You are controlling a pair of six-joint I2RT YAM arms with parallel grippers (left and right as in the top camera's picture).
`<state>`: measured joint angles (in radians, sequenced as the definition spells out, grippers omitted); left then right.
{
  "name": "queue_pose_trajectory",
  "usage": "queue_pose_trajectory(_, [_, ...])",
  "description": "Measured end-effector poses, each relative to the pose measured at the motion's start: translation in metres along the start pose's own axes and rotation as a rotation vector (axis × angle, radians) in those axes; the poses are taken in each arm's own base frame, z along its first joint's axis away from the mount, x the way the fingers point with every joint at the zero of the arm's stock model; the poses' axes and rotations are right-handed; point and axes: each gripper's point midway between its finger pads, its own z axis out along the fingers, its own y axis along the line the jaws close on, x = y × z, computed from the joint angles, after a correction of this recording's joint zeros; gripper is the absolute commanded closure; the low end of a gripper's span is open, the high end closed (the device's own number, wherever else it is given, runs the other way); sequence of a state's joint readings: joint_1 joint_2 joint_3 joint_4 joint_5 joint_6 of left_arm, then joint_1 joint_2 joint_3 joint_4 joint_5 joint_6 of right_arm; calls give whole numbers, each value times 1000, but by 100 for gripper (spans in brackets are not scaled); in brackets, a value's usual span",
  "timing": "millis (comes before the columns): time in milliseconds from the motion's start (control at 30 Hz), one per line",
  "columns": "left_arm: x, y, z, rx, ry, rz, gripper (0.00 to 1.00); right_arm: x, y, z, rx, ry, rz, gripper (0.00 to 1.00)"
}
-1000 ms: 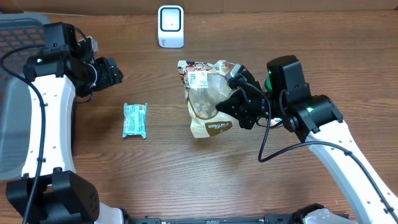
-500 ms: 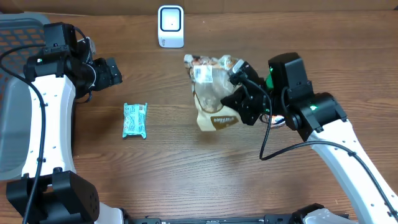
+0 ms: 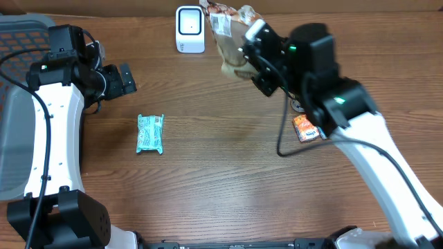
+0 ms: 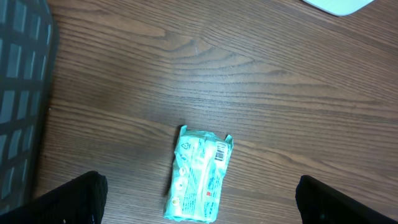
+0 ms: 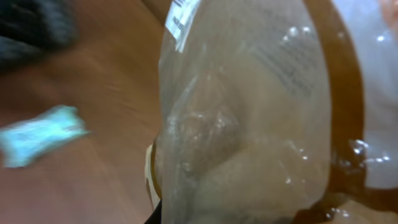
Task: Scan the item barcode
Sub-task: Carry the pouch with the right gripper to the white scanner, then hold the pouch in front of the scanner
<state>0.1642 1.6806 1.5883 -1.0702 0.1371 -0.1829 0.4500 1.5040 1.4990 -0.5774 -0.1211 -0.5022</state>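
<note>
I see right gripper clamped on the clear bag, held up just beside the scanner. Left gripper spread wide, empty, near teal packet.

The desk's middle and near edge were found open. The far edge was blocked by the scanner and the bag beside it, the left edge by a basket; a teal packet was seen left of centre.
</note>
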Motion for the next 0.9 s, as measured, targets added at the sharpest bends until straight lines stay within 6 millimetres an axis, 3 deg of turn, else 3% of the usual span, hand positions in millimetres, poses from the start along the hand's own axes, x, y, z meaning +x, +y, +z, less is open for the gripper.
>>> queue_pose_trajectory(233, [0, 1, 0, -5, -1, 0, 0, 9, -48, 75, 354, 75, -241, 96])
queue_pose_trajectory(467, [0, 2, 0, -9, -1, 0, 1, 5, -80, 121, 625, 63, -420, 96])
queue_pose_trajectory(700, [0, 2, 0, -11, -2, 0, 1, 27, -81, 169, 724, 61, -559, 96])
queue_pose_trajectory(900, [0, 2, 0, -11, -1, 0, 0, 57, -63, 217, 689, 73, -713, 96])
